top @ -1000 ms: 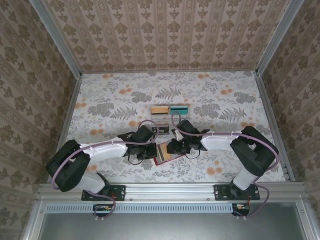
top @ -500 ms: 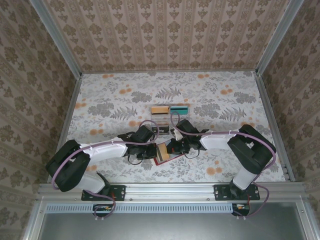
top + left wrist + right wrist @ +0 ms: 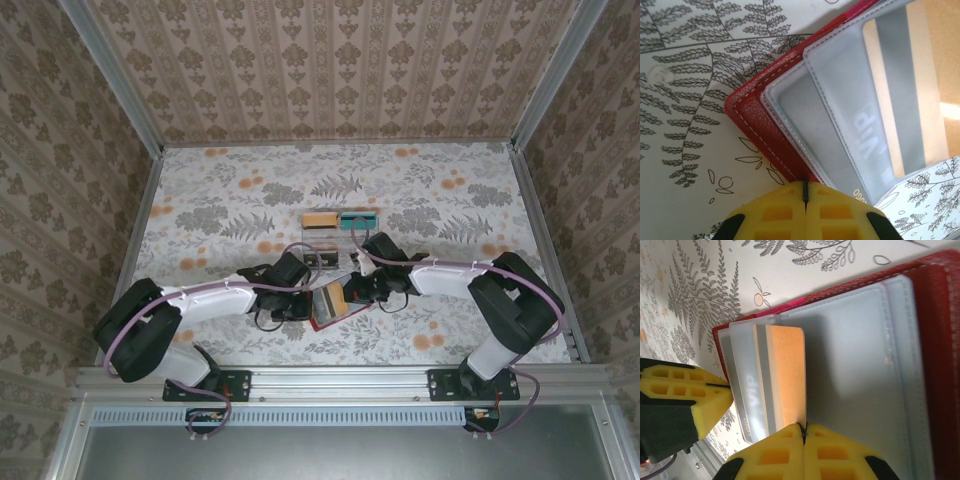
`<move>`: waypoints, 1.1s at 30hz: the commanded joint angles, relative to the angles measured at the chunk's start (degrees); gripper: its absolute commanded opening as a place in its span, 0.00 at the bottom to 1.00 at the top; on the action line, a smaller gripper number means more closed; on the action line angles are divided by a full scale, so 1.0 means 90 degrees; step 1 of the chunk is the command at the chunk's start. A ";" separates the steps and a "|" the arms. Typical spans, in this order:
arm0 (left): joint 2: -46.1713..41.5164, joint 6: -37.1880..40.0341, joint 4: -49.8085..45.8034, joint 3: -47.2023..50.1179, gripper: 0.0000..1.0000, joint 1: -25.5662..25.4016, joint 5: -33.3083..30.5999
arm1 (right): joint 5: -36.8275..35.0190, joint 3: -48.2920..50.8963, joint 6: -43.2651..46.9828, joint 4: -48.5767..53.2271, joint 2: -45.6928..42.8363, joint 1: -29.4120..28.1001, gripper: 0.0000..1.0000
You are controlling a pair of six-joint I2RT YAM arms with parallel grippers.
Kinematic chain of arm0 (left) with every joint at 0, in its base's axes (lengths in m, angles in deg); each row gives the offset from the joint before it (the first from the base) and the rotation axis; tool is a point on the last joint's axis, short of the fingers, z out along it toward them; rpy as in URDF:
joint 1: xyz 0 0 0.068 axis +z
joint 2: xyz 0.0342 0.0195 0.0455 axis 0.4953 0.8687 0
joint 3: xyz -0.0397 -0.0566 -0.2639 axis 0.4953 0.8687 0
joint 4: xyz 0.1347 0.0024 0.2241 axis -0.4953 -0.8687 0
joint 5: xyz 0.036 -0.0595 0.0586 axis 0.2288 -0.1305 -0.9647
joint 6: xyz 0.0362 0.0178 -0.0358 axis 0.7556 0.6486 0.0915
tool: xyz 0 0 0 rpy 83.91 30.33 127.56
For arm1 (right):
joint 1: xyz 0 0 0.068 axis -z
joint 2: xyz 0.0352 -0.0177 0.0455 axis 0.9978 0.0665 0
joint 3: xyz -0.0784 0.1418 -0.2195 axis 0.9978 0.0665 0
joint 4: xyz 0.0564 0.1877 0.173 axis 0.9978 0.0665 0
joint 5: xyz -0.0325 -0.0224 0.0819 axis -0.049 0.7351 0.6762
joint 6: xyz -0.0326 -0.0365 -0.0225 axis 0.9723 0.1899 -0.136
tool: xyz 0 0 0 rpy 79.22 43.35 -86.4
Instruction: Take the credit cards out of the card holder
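Top view: holder (image 3: 322, 312) open flat on table (image 3: 230, 210), near the arm bases, between left gripper (image 3: 303, 306) and right gripper (image 3: 352, 292). Orange card (image 3: 337, 297) over its inner face. Tray (image 3: 340, 220) close by, farther back.

Left wrist: yellow pads (image 3: 770, 212) pressed together, nipping holder's red edge, just beside clear sleeves (image 3: 805, 115).

Right wrist: pads (image 3: 840, 455) together, clamped on card's corner. Card partly out of its sleeve, grey stripe showing. Left gripper's pad touching sleeve edge.

Your white left arm (image 3: 215, 300) and white right arm (image 3: 445, 280) bend inward, wrists low; left yellow foam fingers (image 3: 785, 200) and right yellow foam fingers (image 3: 830, 455) pressed together.
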 commanded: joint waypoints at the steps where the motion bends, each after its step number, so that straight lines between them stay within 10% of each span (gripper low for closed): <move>1: 0.0090 0.0214 -0.0365 -0.0083 0.00 -0.0035 -0.0077 | -0.0121 0.0013 0.0306 0.0599 -0.0181 0.0144 0.00; 27: -0.0202 0.0353 -0.0539 -0.0282 0.00 0.0055 -0.0114 | -0.0265 0.0068 0.0814 0.1577 -0.1358 0.0854 0.00; 33: -0.0854 0.0251 -0.0580 -0.0430 0.22 0.0451 -0.0238 | -0.0823 -0.0612 0.1359 0.2372 -0.2026 0.0825 0.00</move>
